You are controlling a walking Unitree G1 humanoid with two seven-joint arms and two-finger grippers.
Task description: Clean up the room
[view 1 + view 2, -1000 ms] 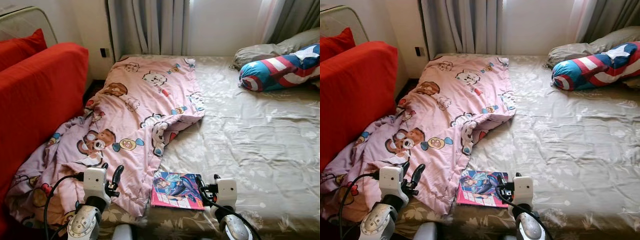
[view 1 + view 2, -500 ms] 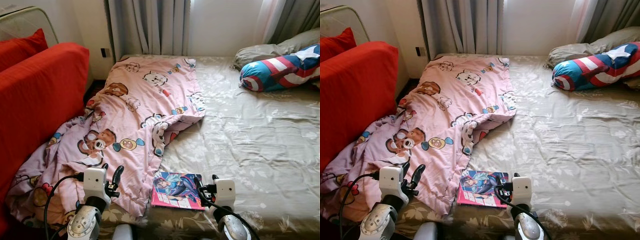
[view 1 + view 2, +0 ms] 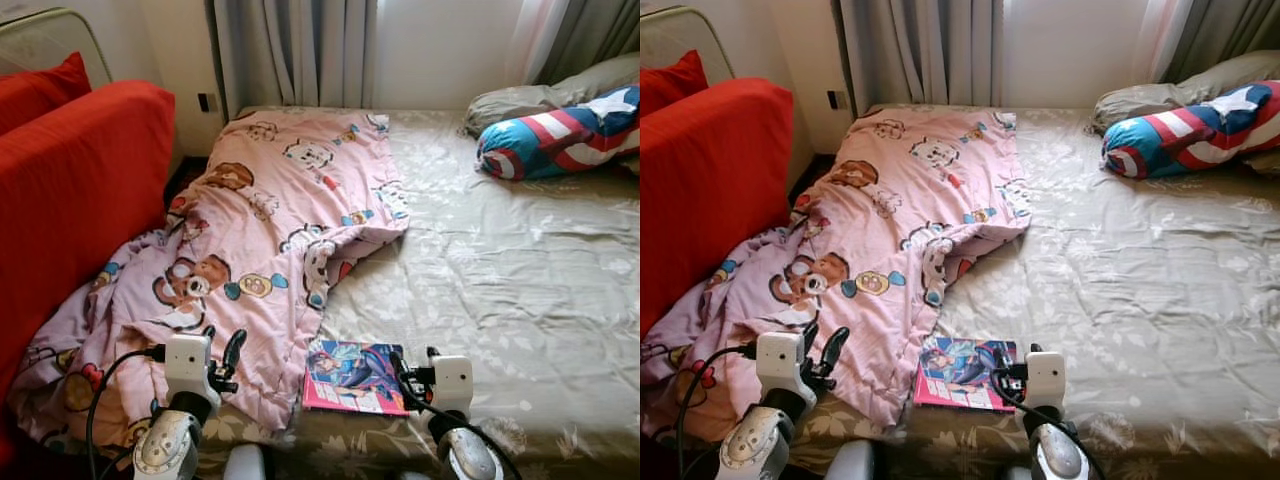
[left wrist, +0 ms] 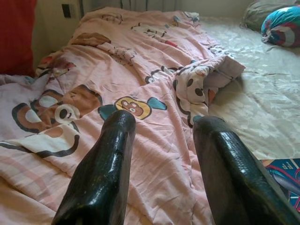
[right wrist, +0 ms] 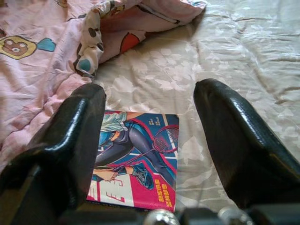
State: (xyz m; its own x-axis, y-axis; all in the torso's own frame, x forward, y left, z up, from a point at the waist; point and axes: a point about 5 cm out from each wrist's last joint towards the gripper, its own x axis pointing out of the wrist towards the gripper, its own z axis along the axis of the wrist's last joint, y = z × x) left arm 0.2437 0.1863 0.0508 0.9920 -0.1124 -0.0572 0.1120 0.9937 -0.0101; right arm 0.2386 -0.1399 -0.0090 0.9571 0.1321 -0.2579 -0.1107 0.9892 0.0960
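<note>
Pink blanket crumpled on bed's left side, magazine beside its edge.

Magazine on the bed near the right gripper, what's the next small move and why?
Probably lower the right gripper onto the magazine: its fingers are open and empty just above the cover, which lies flat on the bed beside the pink blanket.

1. The magazine has its right edge hidden behind the right gripper.
2. The words on its cover are too small to read.
3. The pink blanket covers part of the bed, and its low corner runs off the picture's edge.
4. The red sofa is cut off at the side.
5. The striped pillow is cut off too.
</note>
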